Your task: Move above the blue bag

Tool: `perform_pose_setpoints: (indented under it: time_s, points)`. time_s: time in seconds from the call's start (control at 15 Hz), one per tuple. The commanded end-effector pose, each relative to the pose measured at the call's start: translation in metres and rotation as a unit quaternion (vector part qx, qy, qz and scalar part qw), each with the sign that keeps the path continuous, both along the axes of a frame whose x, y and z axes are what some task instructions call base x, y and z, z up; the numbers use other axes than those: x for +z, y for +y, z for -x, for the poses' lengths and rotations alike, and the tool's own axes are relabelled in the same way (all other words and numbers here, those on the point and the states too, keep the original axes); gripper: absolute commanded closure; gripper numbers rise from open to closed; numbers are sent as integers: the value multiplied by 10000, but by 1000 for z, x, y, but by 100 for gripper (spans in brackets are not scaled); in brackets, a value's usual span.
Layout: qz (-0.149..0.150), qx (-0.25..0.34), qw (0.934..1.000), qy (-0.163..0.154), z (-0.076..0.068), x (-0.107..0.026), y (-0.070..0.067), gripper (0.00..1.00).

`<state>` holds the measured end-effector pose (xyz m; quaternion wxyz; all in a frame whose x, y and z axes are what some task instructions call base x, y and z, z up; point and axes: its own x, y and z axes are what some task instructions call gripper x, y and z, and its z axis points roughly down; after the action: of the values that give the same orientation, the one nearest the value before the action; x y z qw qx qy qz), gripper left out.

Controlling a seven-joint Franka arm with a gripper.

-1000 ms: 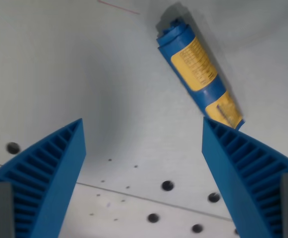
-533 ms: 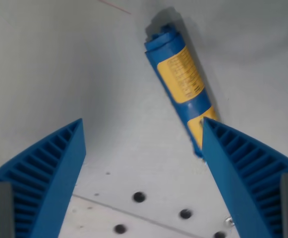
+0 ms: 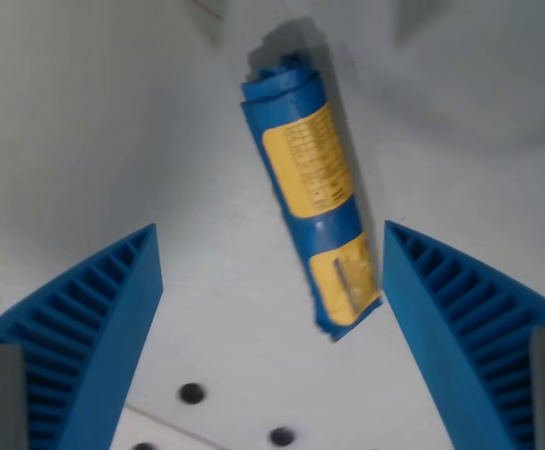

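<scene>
1. The gripper [image 3: 272, 234] looks down on a pale grey table [image 3: 94, 141]; its two blue ribbed fingers [image 3: 94, 319] rise from the lower corners of the wrist view, one at the left and one at the right.
2. The fingers are spread wide apart, with nothing held between them and a broad stretch of bare table showing in the gap.
3. The blue bag [image 3: 310, 192] lies on the table as a rolled-up tube, running from the far middle of the picture down toward the near right.
4. It sits at a slant, its far end tipped a little to the wrist view's left and its near end to the right.
5. Two yellow labels [image 3: 308, 167] with small dark print, too fine to read, wrap the roll: a large one on its middle and a smaller one close to the near end.
6. The near end of the bag lies just beside the inner edge of the right finger; whether they touch cannot be told, but the finger appears to stand above it.
7. The left finger is well apart from the bag.
8. The far end of the roll is crumpled and casts a soft shadow on the table to the right.
9. Several small dark holes [image 3: 191, 393] dot the table near the bottom edge, between the fingers, and one more sits at the left edge.
</scene>
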<state>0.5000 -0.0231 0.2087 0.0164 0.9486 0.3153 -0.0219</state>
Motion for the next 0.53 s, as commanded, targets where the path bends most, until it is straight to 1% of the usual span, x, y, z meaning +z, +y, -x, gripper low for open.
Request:
perform_pose_setpoints:
  time_s: [0.07,0.33,0.53]
  points:
    - [144,1128,9928,-371,2,-9,-8,0]
    - [169,1292,9907,-396,1,-20,-15,0]
    - [180,1302,9905,-409,1,-27,-19,0]
